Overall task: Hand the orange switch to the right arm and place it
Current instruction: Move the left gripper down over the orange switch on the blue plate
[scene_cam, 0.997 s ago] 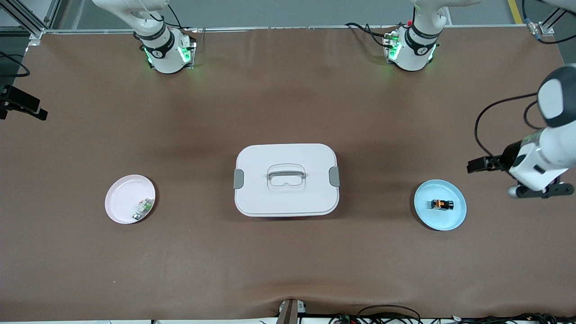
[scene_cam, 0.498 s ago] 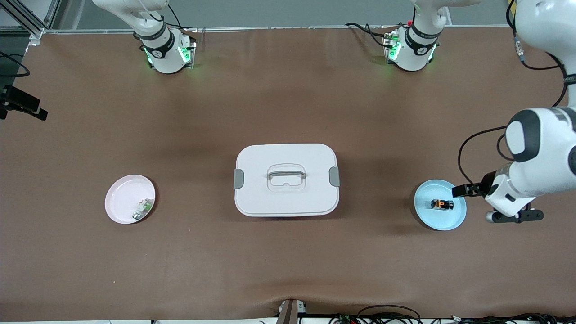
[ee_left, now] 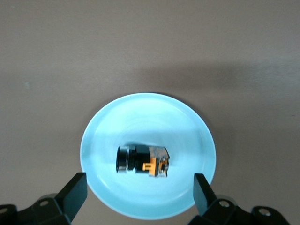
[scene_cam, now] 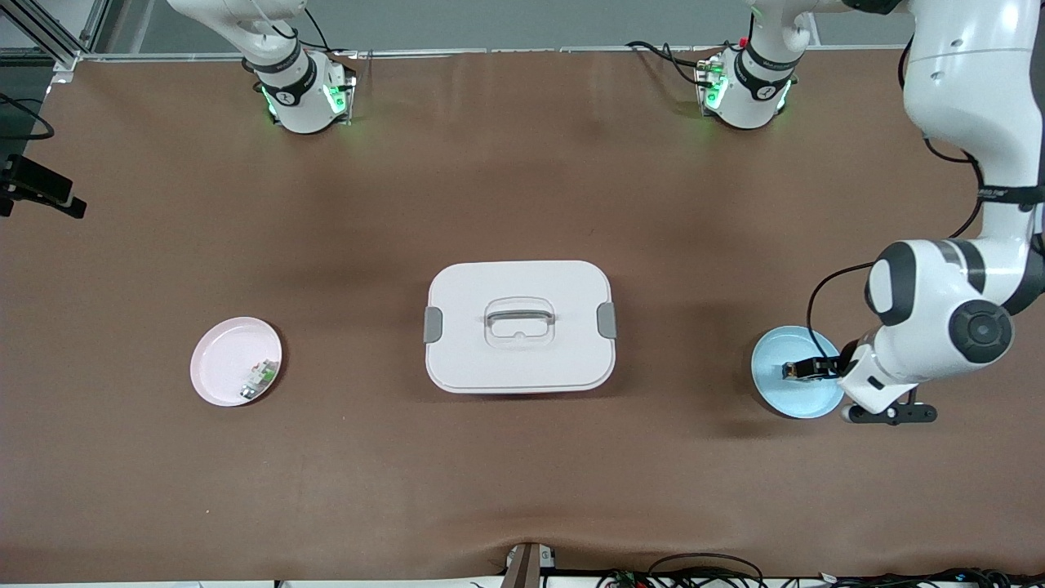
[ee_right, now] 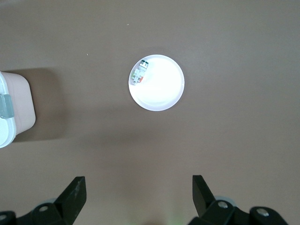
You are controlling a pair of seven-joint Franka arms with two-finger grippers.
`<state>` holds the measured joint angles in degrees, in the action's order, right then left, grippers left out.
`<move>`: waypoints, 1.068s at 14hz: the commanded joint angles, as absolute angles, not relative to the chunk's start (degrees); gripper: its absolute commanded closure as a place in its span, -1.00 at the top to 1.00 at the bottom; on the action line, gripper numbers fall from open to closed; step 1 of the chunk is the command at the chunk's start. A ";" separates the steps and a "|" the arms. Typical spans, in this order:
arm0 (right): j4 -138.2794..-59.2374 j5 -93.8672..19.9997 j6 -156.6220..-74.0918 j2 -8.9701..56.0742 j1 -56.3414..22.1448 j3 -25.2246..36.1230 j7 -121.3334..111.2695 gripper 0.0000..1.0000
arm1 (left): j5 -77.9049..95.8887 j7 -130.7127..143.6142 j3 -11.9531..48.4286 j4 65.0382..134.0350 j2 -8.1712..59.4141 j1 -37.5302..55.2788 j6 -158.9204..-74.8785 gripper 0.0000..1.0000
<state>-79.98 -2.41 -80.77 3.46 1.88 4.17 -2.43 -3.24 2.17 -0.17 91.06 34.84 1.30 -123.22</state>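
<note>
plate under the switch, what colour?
Light blue plate; clearest in the left wrist view, with the orange switch on it.

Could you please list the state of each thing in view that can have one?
Switch: on its side in the blue plate, not held.
Left gripper: open, over the blue plate.
Right gripper: open, high over the table, waiting.
Box: lid on.
Pink plate: holds a white-and-green part.
</note>
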 commanded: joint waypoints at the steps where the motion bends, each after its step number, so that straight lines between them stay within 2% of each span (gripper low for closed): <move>1: -79.28 -2.02 -80.07 3.52 2.37 3.87 -2.90 1.00 | -4.92 1.58 -0.18 89.74 36.73 1.67 -124.01 1.00; 9: -79.28 -2.11 -80.07 3.52 2.37 3.87 -2.90 1.00 | -6.06 -1.84 0.00 91.49 38.14 1.76 -126.03 1.00; 15: -79.28 -2.11 -80.07 3.52 2.37 3.87 -2.90 1.00 | -6.33 -2.90 0.00 96.15 37.88 0.88 -131.13 1.00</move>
